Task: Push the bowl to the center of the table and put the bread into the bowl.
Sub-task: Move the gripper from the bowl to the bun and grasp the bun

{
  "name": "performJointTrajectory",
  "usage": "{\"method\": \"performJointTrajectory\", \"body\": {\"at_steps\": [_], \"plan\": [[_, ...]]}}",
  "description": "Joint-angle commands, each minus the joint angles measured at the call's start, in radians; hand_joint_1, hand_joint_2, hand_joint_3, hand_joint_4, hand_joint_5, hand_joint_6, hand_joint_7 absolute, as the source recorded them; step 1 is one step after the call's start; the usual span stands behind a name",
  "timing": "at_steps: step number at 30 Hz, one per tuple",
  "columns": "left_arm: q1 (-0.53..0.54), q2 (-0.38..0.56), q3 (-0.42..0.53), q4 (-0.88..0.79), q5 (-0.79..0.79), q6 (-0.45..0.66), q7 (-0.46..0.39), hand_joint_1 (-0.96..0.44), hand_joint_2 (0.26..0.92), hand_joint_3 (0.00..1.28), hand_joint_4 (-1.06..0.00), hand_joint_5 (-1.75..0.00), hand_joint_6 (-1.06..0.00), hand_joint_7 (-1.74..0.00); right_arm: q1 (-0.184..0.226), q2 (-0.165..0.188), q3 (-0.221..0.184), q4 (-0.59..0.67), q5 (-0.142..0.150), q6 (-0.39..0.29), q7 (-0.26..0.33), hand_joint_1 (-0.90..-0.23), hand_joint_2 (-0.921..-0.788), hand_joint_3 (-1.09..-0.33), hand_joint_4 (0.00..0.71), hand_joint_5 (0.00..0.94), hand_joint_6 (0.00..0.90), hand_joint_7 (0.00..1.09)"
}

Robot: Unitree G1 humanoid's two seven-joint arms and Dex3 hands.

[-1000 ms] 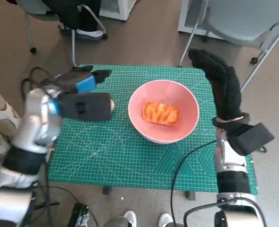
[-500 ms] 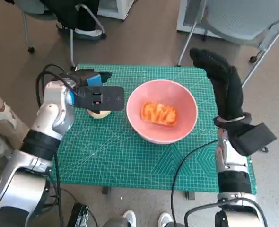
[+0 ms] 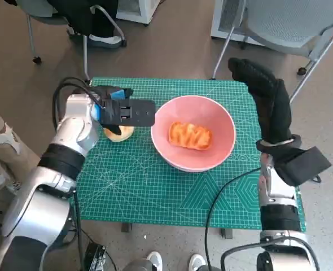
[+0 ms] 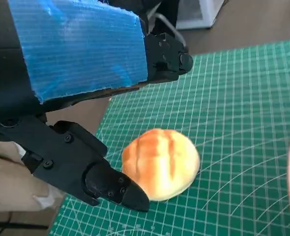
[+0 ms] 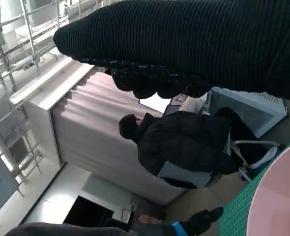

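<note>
The pink bowl (image 3: 194,139) holds one bread (image 3: 191,136). The left hand (image 3: 119,106) hangs open over a round bun (image 4: 160,163). The right hand (image 3: 265,101) holds nothing, fingers stretched out

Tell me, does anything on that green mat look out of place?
One thing: a round bun lies on the green mat beside the pink bowl, under the left hand, while a glazed bread already sits in the bowl. Nothing looks spilled or damaged.
</note>
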State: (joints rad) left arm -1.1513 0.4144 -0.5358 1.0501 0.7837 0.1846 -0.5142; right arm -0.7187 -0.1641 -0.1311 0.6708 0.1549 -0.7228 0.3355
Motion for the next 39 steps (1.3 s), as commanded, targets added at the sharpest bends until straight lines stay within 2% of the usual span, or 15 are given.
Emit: {"method": "performJointTrajectory", "body": {"at_steps": [1, 20, 22, 25, 26, 27, 28, 29, 30, 31, 33, 35, 37, 39], "plan": [[-0.044, -0.018, -0.015, 0.068, -0.001, -0.014, 0.017, -0.36, 0.668, 0.0, 0.0, 0.0, -0.12, 0.0, 0.033, -0.003, -0.004, -0.003, 0.002, 0.022, -0.008, -0.69, -0.921, -0.838, 0.142, 0.0, -0.001, 0.4], [-0.071, -0.029, -0.061, 0.181, 0.005, -0.073, 0.02, -0.39, 0.686, 0.01, 0.0, 0.0, -0.12, 0.0, 0.037, -0.001, -0.004, -0.002, -0.007, 0.025, -0.02, -0.692, -0.921, -0.84, 0.144, 0.001, -0.001, 0.4], [-0.072, -0.032, -0.064, 0.192, 0.004, -0.076, 0.024, -0.4, 0.688, 0.01, -0.02, -0.01, -0.12, 0.0, 0.036, 0.0, -0.003, -0.001, -0.007, 0.026, -0.02, -0.692, -0.921, -0.84, 0.144, 0.001, -0.001, 0.4], [-0.072, -0.036, -0.066, 0.206, 0.002, -0.078, 0.031, -0.4, 0.692, 0.01, -0.11, -0.03, -0.13, 0.0, 0.038, 0.001, -0.002, -0.004, -0.007, 0.028, -0.02, -0.691, -0.921, -0.84, 0.144, 0.001, -0.001, 0.4], [-0.07, -0.038, -0.068, 0.212, 0.002, -0.078, 0.034, -0.39, 0.694, 0.01, -0.17, -0.06, -0.13, 0.0, 0.038, 0.001, -0.002, -0.006, -0.006, 0.029, -0.02, -0.691, -0.921, -0.841, 0.144, 0.001, -0.001, 0.4], [-0.07, -0.04, -0.068, 0.217, 0.001, -0.078, 0.037, -0.39, 0.694, 0.01, -0.19, -0.2, -0.13, 0.0, 0.039, 0.002, -0.002, -0.007, -0.005, 0.03, -0.019, -0.691, -0.921, -0.841, 0.144, 0.001, -0.001, 0.4], [-0.069, -0.041, -0.069, 0.22, 0.001, -0.078, 0.038, -0.38, 0.694, 0.01, -0.16, -0.5, -0.13, 0.0, 0.039, 0.002, -0.002, -0.008, -0.005, 0.031, -0.019, -0.691, -0.921, -0.841, 0.144, 0.001, -0.001, 0.4], [-0.068, -0.044, -0.07, 0.224, 0.001, -0.078, 0.041, -0.38, 0.695, 0.01, -0.14, -0.62, -0.13, 0.0, 0.04, 0.002, -0.001, -0.009, -0.005, 0.032, -0.019, -0.691, -0.921, -0.841, 0.144, 0.001, -0.001, 0.4], [-0.068, -0.045, -0.071, 0.227, 0.0, -0.077, 0.042, -0.37, 0.693, 0.01, -0.11, -0.9, -0.13, 0.0, 0.041, 0.002, -0.001, -0.01, -0.004, 0.032, -0.019, -0.691, -0.921, -0.84, 0.144, 0.001, -0.001, 0.4], [-0.067, -0.049, -0.072, 0.231, 0.001, -0.076, 0.045, -0.36, 0.692, 0.01, -0.08, -1.08, -0.13, 0.0, 0.042, 0.001, -0.001, -0.012, -0.005, 0.032, -0.019, -0.691, -0.921, -0.84, 0.144, 0.001, -0.001, 0.4], [-0.067, -0.057, -0.076, 0.238, 0.003, -0.074, 0.05, -0.36, 0.693, 0.01, -0.05, -1.24, -0.13, 0.0, 0.046, 0.0, 0.0, -0.016, -0.008, 0.032, -0.02, -0.691, -0.921, -0.84, 0.144, 0.001, -0.001, 0.4], [-0.068, -0.061, -0.08, 0.243, 0.003, -0.073, 0.052, -0.36, 0.694, 0.01, -0.04, -1.3, -0.13, 0.0, 0.048, -0.002, -0.001, -0.018, -0.009, 0.032, -0.019, -0.691, -0.921, -0.84, 0.144, 0.001, -0.001, 0.4], [-0.069, -0.065, -0.084, 0.247, 0.004, -0.072, 0.055, -0.36, 0.697, 0.01, -0.06, -1.16, -0.13, 0.0, 0.05, -0.004, -0.001, -0.02, -0.009, 0.032, -0.019, -0.691, -0.921, -0.839, 0.144, 0.001, -0.001, 0.4], [-0.071, -0.07, -0.089, 0.254, 0.007, -0.07, 0.059, -0.37, 0.702, 0.0, -0.09, -0.92, -0.13, 0.0, 0.054, -0.008, -0.002, -0.025, -0.009, 0.033, -0.017, -0.691, -0.921, -0.839, 0.144, 0.001, -0.001, 0.4]]}}
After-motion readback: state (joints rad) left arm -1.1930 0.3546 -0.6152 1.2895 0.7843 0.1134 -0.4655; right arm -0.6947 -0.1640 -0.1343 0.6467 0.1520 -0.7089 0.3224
